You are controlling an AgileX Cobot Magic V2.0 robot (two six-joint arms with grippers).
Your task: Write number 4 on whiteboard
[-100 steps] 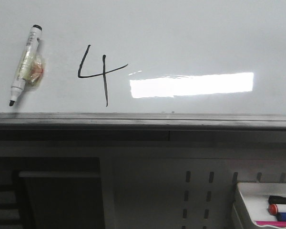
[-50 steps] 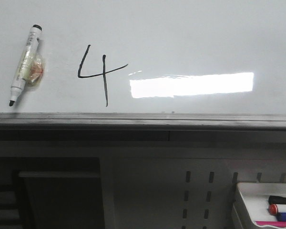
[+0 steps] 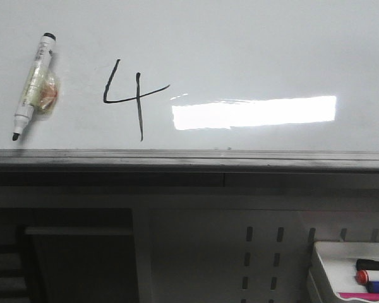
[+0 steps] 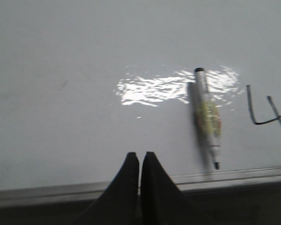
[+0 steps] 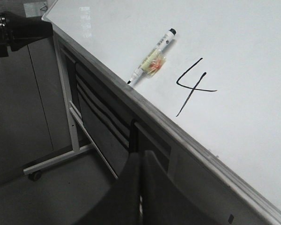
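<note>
A thin black number 4 (image 3: 131, 96) is drawn on the whiteboard (image 3: 252, 44), left of a bright reflection; it also shows in the right wrist view as the number 4 (image 5: 193, 85), and its edge shows in the left wrist view (image 4: 267, 110). A white marker (image 3: 33, 85) with a black cap lies on the board left of the 4, held by no gripper. My left gripper (image 4: 140, 154) is shut and empty, over the whiteboard (image 4: 61, 103) near its lower frame, left of the marker (image 4: 207, 115). My right gripper (image 5: 140, 153) is shut and empty, off the board below its edge.
The board's dark grey lower frame (image 3: 189, 161) runs across the front view. A small white tray (image 3: 341, 268) with red, blue and black markers sits at the lower right. Under the board stand a dark cabinet and a wheeled metal stand (image 5: 51, 159).
</note>
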